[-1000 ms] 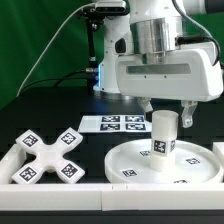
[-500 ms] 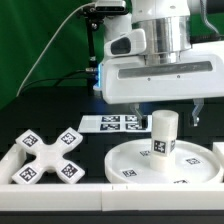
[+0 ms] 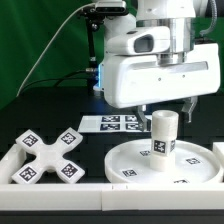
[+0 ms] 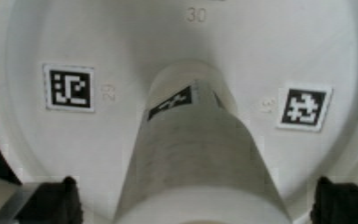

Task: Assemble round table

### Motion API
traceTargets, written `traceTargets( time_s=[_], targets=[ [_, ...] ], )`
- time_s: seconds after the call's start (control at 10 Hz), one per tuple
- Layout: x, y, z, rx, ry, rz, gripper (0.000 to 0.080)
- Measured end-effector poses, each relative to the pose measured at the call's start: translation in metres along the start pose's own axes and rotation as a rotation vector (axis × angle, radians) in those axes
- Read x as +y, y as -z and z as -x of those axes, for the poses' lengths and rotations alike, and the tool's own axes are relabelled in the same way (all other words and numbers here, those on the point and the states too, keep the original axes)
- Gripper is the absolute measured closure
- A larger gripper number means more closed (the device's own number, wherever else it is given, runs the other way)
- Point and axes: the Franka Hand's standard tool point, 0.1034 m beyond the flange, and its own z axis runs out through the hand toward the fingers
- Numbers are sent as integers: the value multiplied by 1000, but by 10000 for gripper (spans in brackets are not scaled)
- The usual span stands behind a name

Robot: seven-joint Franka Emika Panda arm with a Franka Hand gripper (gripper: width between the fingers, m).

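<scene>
The large round disc [image 3: 128,158] lies flat on the table, with the short thick post [image 3: 162,135] standing upright on its middle. My gripper [image 3: 168,108] hangs open just over the post's top, one finger on each side and neither touching. The X-shaped cross base [image 3: 50,155] lies loose at the exterior view's left. From the wrist view I look straight down the post [image 4: 197,150] onto the disc [image 4: 87,40]. My gripper [image 4: 204,202] straddles the post, and its black fingertips [image 4: 51,202] stand clear of it.
The marker board [image 3: 115,123] lies behind the disc. A white border rail [image 3: 60,196] runs along the front, and another piece of rail [image 3: 217,150] stands at the exterior view's right. Cables and a stand rise at the back.
The hand has turned about its vertical axis above the post and shifted slightly. The jaws stayed open. Post, disc and cross base have not moved.
</scene>
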Motion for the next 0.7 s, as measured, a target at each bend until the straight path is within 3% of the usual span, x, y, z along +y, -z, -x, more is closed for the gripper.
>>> traceTargets(
  time_s=[0.1,0.3,0.7],
  targets=[
    [0,0,0,-1,-16,1,150],
    [0,0,1,-1,-92,0,400],
    [2,-1,0,44,-526,21,396]
  ],
)
